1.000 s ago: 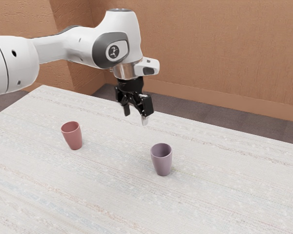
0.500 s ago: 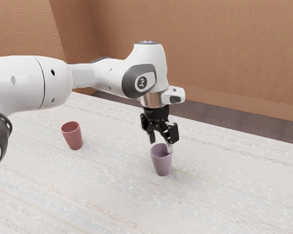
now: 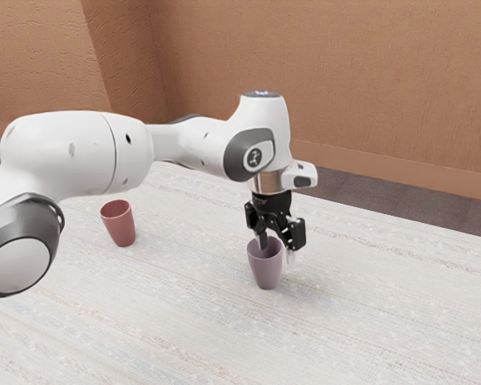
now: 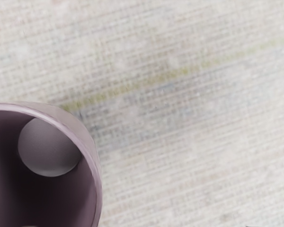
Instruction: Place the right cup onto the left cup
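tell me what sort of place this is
Probably a room in a house, though simulated: a table with a woven-looking top, two cups on it, and plain orange-brown walls behind.

The purple cup [image 3: 265,271] is a dusty mauve, plain all over, darker within, with a greyer disc at its bottom. The red cup [image 3: 119,224] is a muted brick red, unpatterned. The table [image 3: 184,337] is off-white, finely woven, with faint streaks of blue, tan and yellow-green. The wall [image 3: 337,72] is orange-brown, the floor [image 3: 385,199] grey-brown; the arm [image 3: 72,152] is white and dark grey, the gripper [image 3: 276,248] black.
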Available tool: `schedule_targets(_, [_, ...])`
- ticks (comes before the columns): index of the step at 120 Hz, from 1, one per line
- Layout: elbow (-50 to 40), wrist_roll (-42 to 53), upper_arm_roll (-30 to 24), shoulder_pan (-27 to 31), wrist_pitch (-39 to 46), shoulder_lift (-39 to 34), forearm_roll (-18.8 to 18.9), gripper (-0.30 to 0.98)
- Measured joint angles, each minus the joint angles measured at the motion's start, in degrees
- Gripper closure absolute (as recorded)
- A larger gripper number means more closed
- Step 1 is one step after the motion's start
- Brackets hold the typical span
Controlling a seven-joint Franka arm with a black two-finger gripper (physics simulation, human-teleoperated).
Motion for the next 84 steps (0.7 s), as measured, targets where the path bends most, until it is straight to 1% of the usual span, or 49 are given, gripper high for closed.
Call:
schedule_targets(70, [4.94,-0.02,0.08,0.87,0.18,5.92,0.36,0.18])
schedule_targets(84, [5.81,0.01,0.08,0.99,0.18,6.55,0.5,0.24])
